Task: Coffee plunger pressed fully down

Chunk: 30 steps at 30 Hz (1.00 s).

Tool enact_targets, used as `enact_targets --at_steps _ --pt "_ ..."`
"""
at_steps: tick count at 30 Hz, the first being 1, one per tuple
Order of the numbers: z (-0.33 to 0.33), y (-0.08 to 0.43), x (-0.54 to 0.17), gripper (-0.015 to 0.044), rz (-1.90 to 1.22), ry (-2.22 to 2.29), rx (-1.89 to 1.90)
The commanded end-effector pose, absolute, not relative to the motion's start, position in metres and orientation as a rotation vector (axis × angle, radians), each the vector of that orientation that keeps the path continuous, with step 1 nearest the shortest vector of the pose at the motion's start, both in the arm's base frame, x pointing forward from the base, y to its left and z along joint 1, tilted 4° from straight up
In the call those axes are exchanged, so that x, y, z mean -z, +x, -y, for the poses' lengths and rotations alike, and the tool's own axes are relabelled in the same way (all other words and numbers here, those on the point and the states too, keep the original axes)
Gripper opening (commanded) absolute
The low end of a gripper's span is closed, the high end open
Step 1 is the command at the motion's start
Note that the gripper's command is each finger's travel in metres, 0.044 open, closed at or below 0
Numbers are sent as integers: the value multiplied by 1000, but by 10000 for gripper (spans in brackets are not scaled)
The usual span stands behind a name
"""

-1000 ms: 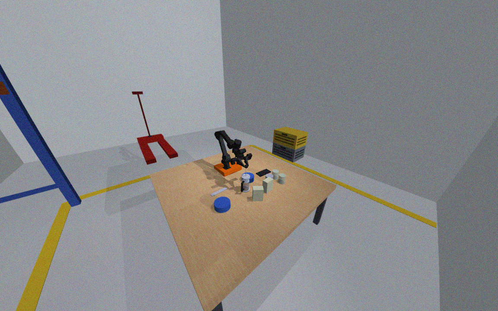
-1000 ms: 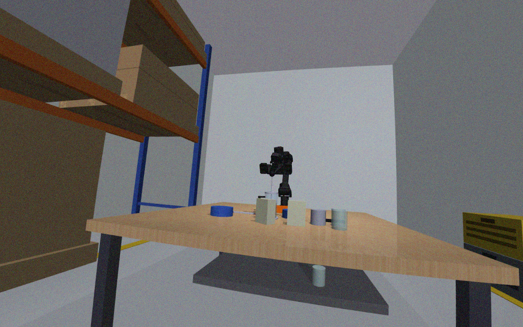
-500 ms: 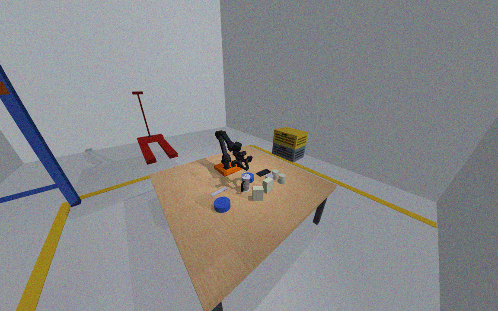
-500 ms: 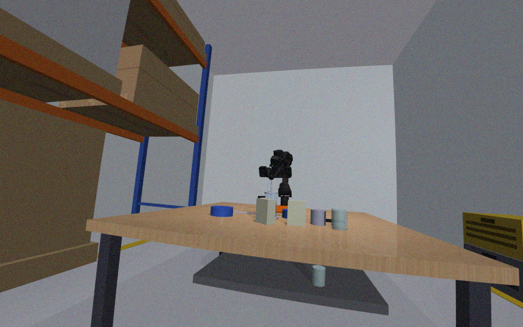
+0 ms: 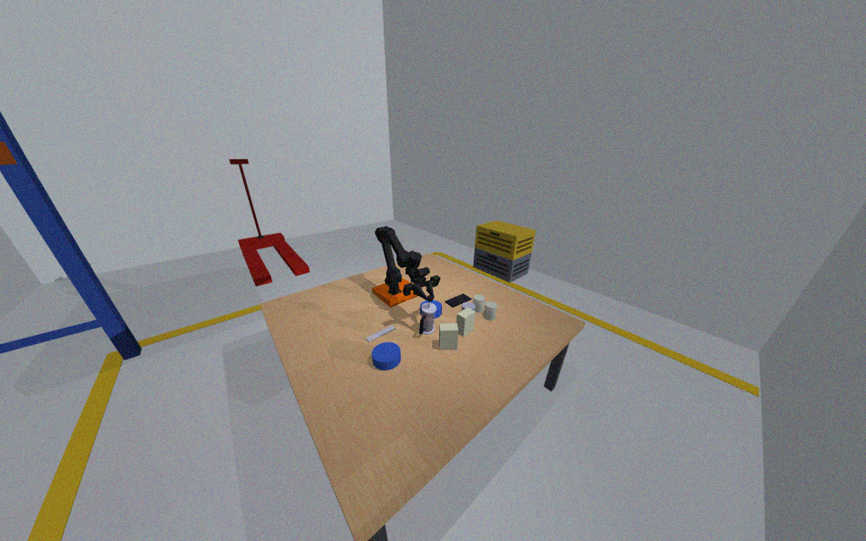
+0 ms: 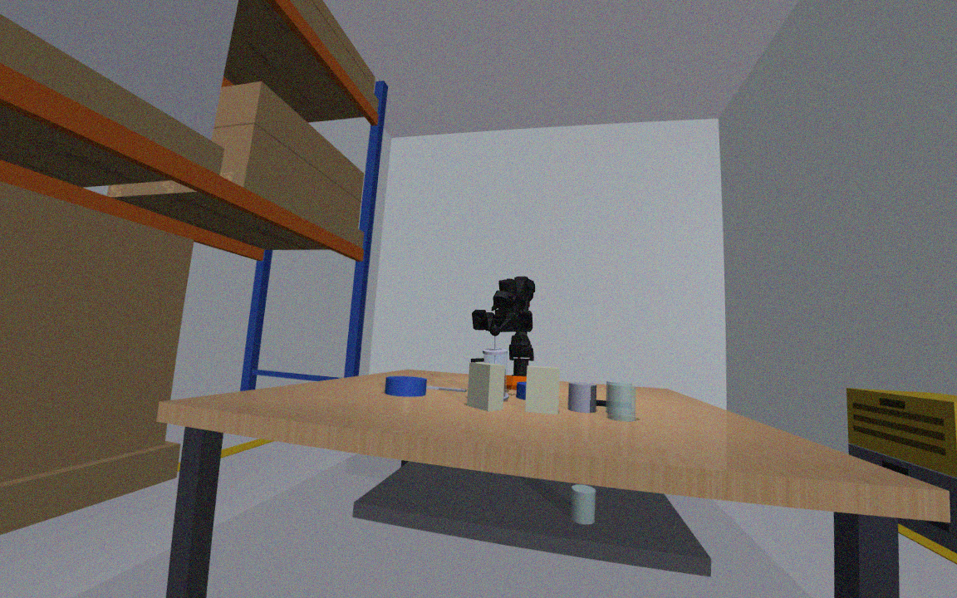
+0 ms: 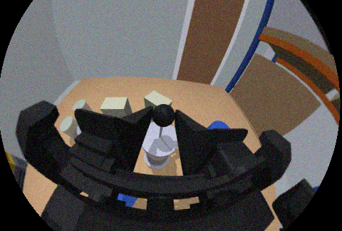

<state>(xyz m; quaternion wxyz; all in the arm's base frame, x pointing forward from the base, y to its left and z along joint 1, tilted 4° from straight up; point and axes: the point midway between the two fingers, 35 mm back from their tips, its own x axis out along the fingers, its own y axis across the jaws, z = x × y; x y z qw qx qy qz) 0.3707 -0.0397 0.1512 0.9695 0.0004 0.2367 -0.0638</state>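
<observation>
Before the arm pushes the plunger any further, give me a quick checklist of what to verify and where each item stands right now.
1. Grip on the plunger knob: ok. The gripper is shut on the black knob, one finger on each side.
2. Knob lined up above the coffee press: ok in the wrist view, where the rod runs straight down into the lid.
3. Press upright on the table: ok, it stands vertical in the top view.
4. Plunger fully down: not ok, a length of rod shows between knob and lid.
5. Nearest cream block apart from the press: ok, a gap shows.
6. Press base unmoved: cannot tell, too small to judge.
</observation>
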Motion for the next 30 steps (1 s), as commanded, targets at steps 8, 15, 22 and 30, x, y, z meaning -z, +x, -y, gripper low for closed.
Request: enact_targets --at_steps 8,15,22,30 --pt "41 370 -123 122 -562 -4 124" --pt "41 373 -125 122 -562 -4 124" --pt "41 375 -125 122 -562 -4 124" --pt "41 376 -126 122 -562 -4 124"
